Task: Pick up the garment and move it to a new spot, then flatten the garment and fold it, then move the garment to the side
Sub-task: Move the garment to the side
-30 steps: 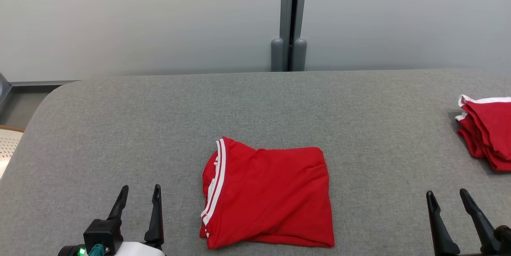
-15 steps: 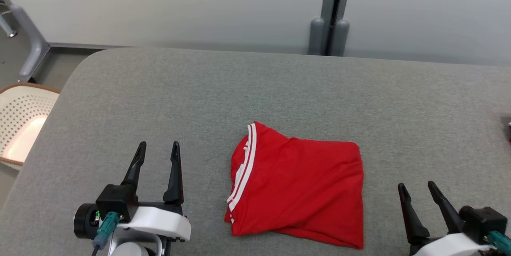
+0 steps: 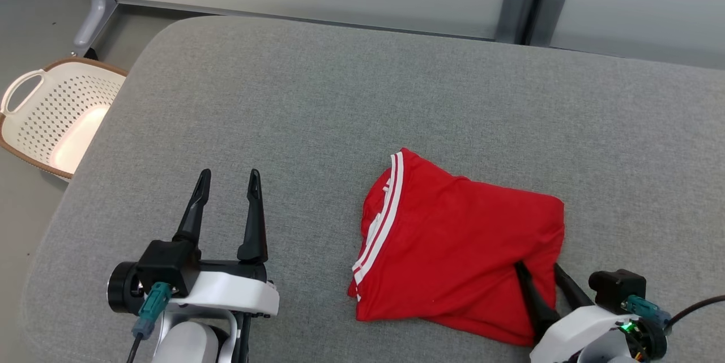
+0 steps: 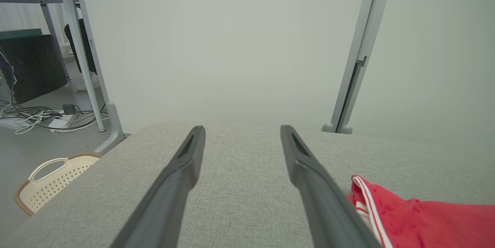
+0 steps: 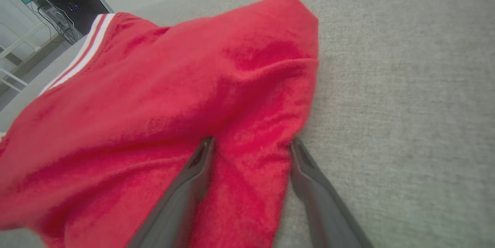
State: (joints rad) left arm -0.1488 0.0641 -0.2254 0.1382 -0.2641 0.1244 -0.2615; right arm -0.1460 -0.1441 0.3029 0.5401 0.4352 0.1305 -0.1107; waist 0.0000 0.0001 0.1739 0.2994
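Grey table (image 3: 340,97): right gripper (image 3: 538,265) straddles the red garment (image 3: 453,238) at five o'clock — jaws wide, unclamped. Left gripper (image 3: 229,173), nine o'clock, gapes empty.

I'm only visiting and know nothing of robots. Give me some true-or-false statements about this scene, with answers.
1. The garment is red with white stripes along one edge. True.
2. The left gripper holds the garment. False: it is open over bare table, apart from the garment.
3. The right gripper has part of the garment between its fingers. True.
4. The basket sits on the table. False: it stands on the floor.
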